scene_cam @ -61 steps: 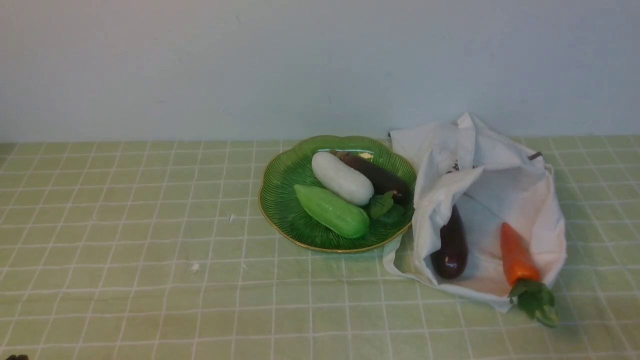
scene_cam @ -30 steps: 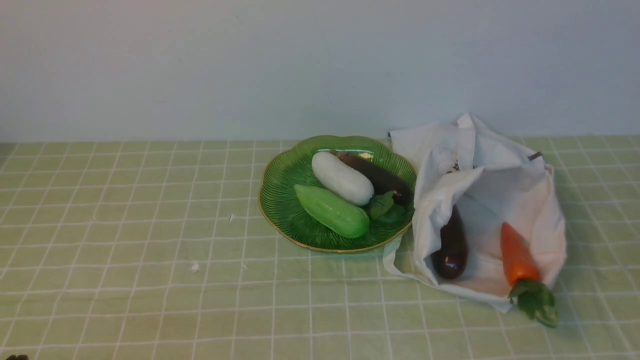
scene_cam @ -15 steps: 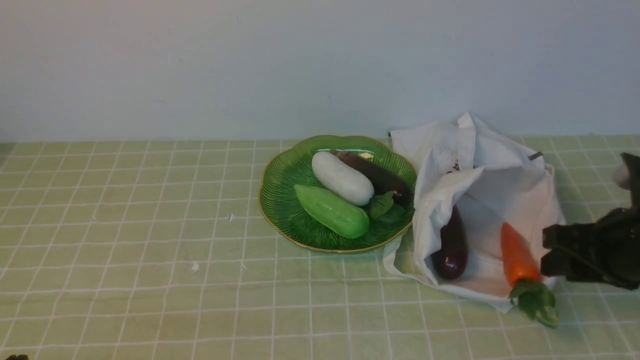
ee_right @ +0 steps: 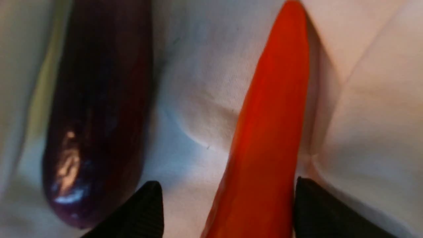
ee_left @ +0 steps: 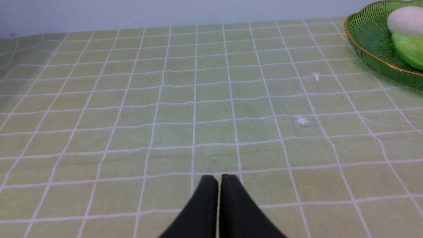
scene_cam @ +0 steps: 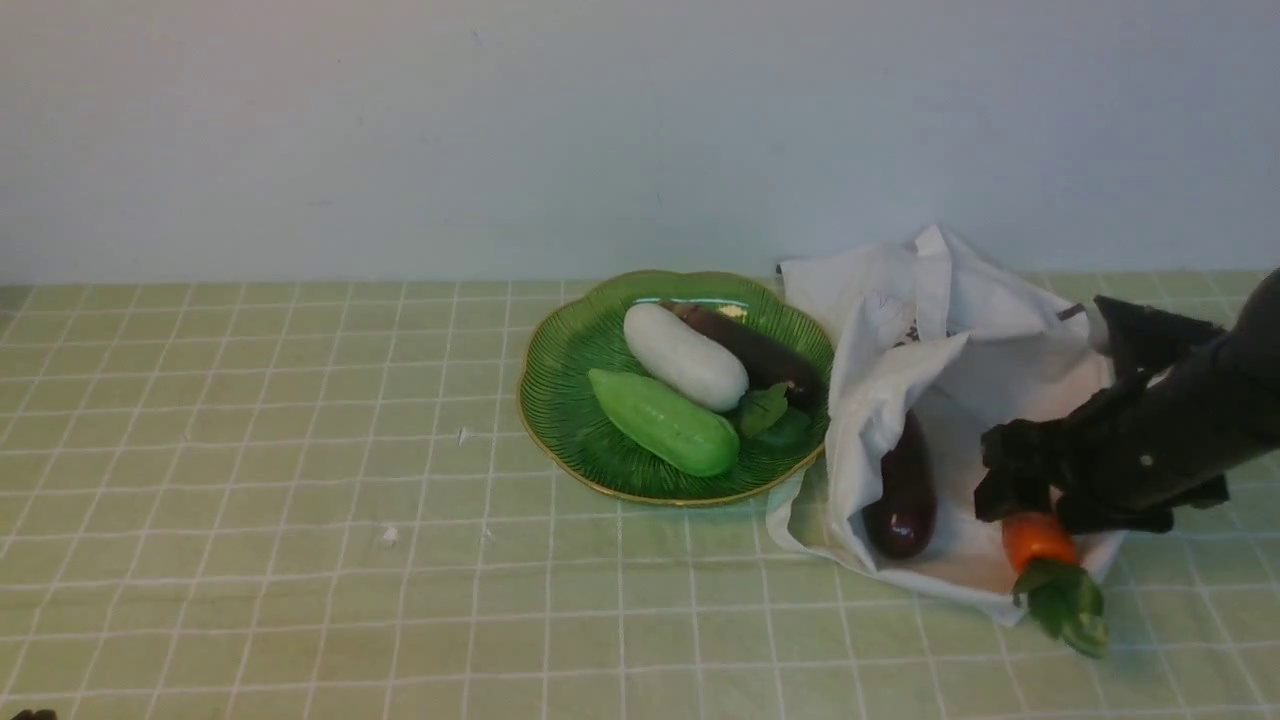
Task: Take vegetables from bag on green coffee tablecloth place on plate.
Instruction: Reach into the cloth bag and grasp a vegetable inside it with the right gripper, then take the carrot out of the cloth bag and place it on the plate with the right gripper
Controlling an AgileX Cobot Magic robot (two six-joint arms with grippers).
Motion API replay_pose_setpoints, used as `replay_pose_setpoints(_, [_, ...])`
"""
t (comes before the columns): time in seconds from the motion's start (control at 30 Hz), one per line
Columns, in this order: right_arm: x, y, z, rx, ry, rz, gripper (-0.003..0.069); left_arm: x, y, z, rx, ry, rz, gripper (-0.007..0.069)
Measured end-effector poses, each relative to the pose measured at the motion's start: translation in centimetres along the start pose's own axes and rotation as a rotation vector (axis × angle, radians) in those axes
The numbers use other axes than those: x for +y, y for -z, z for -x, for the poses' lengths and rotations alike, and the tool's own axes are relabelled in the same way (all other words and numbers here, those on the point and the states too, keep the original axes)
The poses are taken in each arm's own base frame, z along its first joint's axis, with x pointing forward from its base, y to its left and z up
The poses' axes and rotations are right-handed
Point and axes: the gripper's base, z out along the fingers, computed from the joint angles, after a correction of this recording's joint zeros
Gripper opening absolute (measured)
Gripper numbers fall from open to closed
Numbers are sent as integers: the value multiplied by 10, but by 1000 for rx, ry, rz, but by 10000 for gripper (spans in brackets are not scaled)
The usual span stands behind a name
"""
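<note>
The carrot (scene_cam: pixel 1038 540) is orange, smooth and tapered, with a tuft of green leaves at its thick end. It lies in the mouth of the white cloth bag (scene_cam: pixel 940 330) on the right of the front view. The leaves hang past the bag's near edge onto the pale green, white-gridded tablecloth (scene_cam: pixel 250 450). In the front view the right end effector (scene_cam: pixel 1000 470) sits low over the carrot and hides its narrow end. The right wrist view shows this end effector spread wide and gripping nothing, with one black finger (ee_right: pixel 142 211) on each side of the carrot. White fabric shows between the carrot and that finger. The opposite finger stands close to the carrot, and contact there cannot be judged. A glossy dark purple eggplant (scene_cam: pixel 903 495) lies in the same bag, roughly parallel to the carrot and apart from it, its far end under a fold of cloth. The bag is heavily wrinkled, and its left edge lies against the right rim of the plate (scene_cam: pixel 560 440), which is dark green, ribbed and gold-edged. On the plate a white radish (scene_cam: pixel 685 357) touches a light green cucumber (scene_cam: pixel 663 422). A second eggplant (scene_cam: pixel 755 350) lies behind the radish. The left end effector (ee_left: pixel 218 180) has its fingers pressed together and holds nothing. It is low over bare tablecloth, well apart from the plate. Small white specks (ee_left: pixel 302 121) lie on the cloth.
</note>
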Motion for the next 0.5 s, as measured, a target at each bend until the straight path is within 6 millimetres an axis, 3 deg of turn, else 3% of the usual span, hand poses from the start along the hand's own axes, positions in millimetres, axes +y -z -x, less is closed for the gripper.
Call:
replay_pose_setpoints(0.23, [-6,-16,-3,46,29,-33,469,0,0,0,0,0,0,-5])
replay_pose_setpoints(0.3, [-7,-16,-3,47,39,-38,433,0,0,0,0,0,0,-5])
replay_pose_setpoints(0.4, [-4,-11,0,63,53,-33,299,0,0,0,0,0,0,-5])
replay_pose_setpoints(0.5, [1,0,3,81,65,-17,300,0,0,0,0,0,0,-5])
